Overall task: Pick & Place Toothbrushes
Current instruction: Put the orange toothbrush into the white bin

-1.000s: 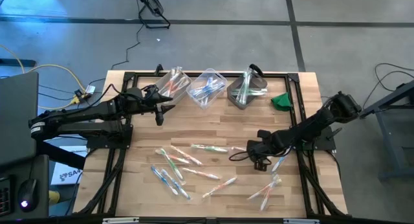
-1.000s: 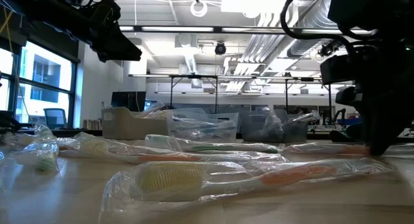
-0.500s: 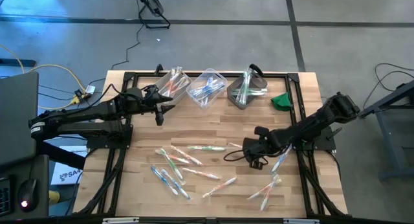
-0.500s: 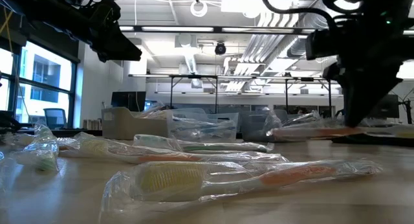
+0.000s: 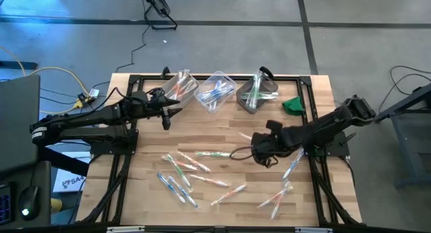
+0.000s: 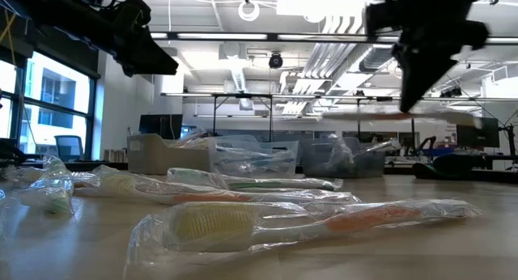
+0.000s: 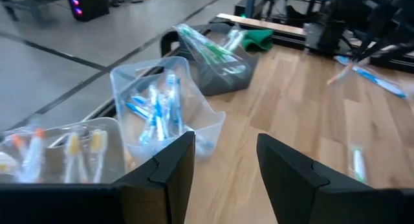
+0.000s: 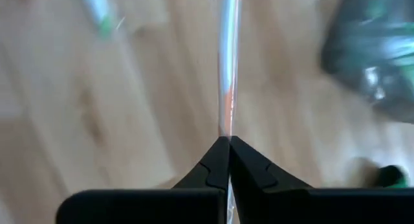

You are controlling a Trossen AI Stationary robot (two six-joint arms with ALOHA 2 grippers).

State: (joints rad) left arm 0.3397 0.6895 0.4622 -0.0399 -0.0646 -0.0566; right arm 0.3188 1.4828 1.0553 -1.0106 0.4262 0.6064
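Wood desk (image 5: 222, 125): your right pincer (image 8: 223, 143) is pressed together on the middle of a toothbrush (image 8: 228, 68) sticking out on both sides, though a quick swing toward the bins (image 5: 215, 91) beyond could slip it free.

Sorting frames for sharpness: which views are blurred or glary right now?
Right wrist view: smeared, the claw shut on a streaked toothbrush. Low view: nearest toothbrush soft, ceiling lights glare. Left wrist view: far edge blurred. High view: sharp, blue cast at the left.
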